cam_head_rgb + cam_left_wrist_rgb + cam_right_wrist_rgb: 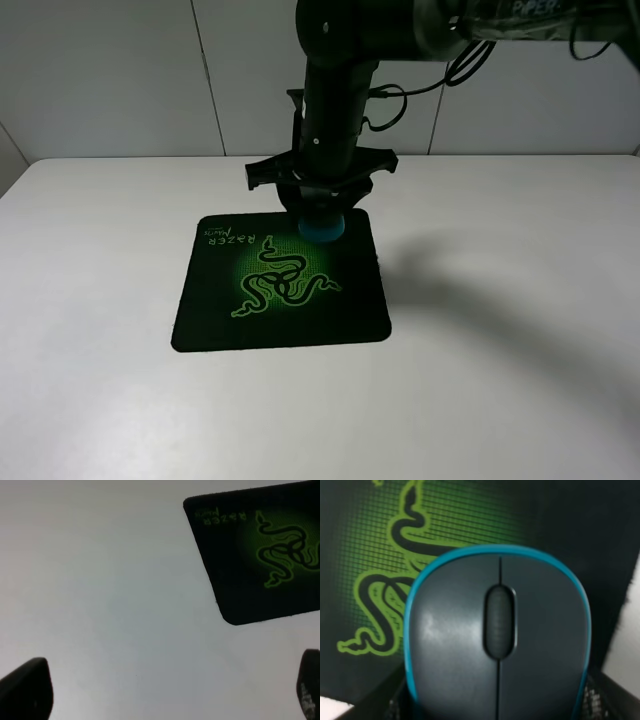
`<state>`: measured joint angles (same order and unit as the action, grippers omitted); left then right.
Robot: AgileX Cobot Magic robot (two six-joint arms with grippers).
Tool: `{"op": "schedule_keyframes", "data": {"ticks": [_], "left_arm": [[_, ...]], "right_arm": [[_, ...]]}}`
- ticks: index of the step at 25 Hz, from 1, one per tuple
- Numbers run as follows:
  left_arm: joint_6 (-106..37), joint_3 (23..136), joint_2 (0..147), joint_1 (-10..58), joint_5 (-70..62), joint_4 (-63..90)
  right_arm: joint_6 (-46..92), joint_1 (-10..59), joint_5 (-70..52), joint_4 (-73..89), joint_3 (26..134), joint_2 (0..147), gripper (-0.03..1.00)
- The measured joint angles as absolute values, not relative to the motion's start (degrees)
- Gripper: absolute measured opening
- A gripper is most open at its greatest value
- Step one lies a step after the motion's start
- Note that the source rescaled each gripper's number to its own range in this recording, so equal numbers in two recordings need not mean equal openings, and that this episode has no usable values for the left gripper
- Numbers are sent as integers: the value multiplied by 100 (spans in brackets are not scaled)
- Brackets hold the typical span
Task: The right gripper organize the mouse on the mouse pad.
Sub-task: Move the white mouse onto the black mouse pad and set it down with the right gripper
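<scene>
Your right gripper reaches across the middle and is clamped on the mouse, one finger on each side. The mouse has a dark grey top, a bright blue band round the sides, a dark scroll wheel and a split seam down the centre. It's small next to the pad. In the right wrist view it fills the frame, with dark finger parts at its rear corners.

The mouse sits over the far right part of the mouse pad, close to the far edge. It hangs well above the pad.

The pad is black with rounded corners and lies flat. It has a green three-snake logo in the middle and green lettering along the far left corner.

Your left gripper has its jaws spread wide with nothing between them. It hangs over bare table, and the pad corner shows ahead of it.

The white table carries the arm's soft shadow to the right of the pad. The white panelled wall stands behind.
</scene>
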<state>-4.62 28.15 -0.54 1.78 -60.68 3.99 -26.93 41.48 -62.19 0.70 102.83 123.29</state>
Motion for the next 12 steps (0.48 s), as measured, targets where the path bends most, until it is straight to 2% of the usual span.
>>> {"op": "schedule_keyframes", "data": {"ticks": [12], "left_arm": [[-462,2815,-54,178,-6068,399]], "right_arm": [[-2352,4202,-5811,113,10353,12991,0]]}}
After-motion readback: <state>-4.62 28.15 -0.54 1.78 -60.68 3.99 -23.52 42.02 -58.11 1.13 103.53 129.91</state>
